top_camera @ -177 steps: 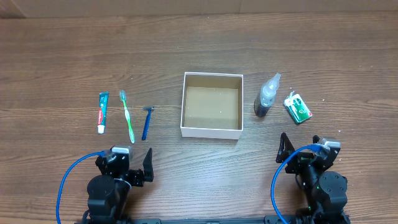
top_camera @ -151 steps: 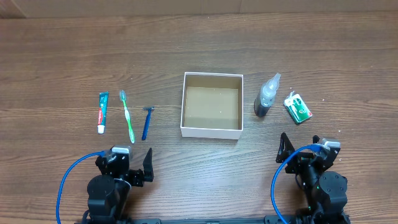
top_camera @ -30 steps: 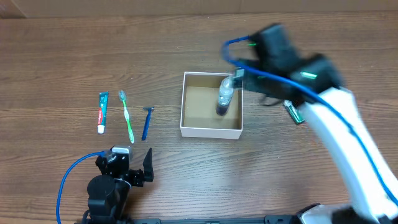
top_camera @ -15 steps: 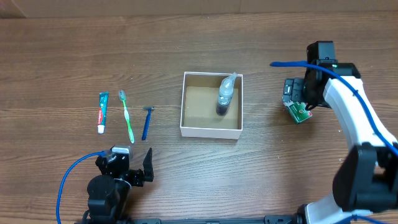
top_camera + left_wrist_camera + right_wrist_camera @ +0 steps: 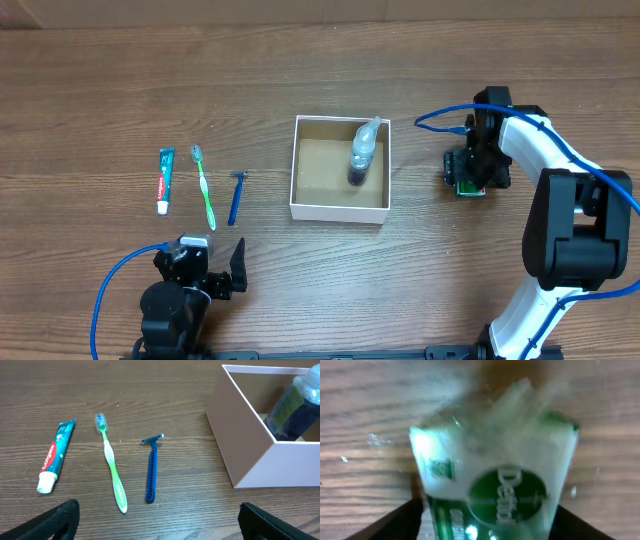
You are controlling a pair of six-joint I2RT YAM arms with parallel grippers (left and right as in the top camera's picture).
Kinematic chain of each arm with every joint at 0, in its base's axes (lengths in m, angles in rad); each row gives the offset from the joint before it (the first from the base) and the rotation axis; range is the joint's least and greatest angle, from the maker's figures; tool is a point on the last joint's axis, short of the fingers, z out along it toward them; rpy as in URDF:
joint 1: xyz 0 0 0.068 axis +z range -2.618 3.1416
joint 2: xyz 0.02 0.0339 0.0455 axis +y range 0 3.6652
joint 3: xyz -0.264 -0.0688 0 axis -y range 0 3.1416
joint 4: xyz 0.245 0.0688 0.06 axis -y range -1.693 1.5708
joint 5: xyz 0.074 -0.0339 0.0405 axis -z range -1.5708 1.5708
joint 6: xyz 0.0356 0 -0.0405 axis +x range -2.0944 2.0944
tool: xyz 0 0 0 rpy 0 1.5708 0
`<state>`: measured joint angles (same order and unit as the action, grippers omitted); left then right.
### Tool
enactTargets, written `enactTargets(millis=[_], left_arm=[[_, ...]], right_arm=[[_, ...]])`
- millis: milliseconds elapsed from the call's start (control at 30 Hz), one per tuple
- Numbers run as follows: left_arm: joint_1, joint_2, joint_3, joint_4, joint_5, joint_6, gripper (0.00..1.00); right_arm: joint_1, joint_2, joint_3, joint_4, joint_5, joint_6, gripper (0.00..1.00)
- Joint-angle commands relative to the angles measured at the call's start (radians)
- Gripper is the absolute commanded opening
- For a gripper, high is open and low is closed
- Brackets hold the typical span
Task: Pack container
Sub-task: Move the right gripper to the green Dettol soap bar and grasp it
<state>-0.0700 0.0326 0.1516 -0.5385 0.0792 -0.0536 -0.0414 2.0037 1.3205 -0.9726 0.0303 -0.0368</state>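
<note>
The container, a white-walled box with a brown inside, stands at the table's middle. A clear bottle with dark liquid lies inside it at the right; both also show in the left wrist view, container and bottle. My right gripper is down over a green and white soap packet. In the right wrist view the packet fills the gap between the two spread fingers and looks blurred. My left gripper is open and empty near the front edge.
A toothpaste tube, a green toothbrush and a blue razor lie in a row left of the container. They also show in the left wrist view: tube, toothbrush, razor.
The right arm carried the bottle from the table into the container and let it go. It then swung right and came down over the soap packet. The left arm has not moved.
</note>
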Motion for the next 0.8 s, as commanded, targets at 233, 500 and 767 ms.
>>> enactTargets(millis=[233,500,767], left_arm=[[0.004,-0.008,-0.006,0.0,0.015,-0.021,1.0],[0.004,-0.008,-0.006,0.0,0.015,-0.021,1.0],[0.004,-0.008,-0.006,0.0,0.015,-0.021,1.0]], right_arm=[[0.001,0.018,0.049,-0.188,-0.362,0.147,0.39],[0.001,-0.14,0.081,-0.196,-0.357,0.169,0.37],[0.001,-0.292,0.093,-0.248,-0.221,0.243,0.56]])
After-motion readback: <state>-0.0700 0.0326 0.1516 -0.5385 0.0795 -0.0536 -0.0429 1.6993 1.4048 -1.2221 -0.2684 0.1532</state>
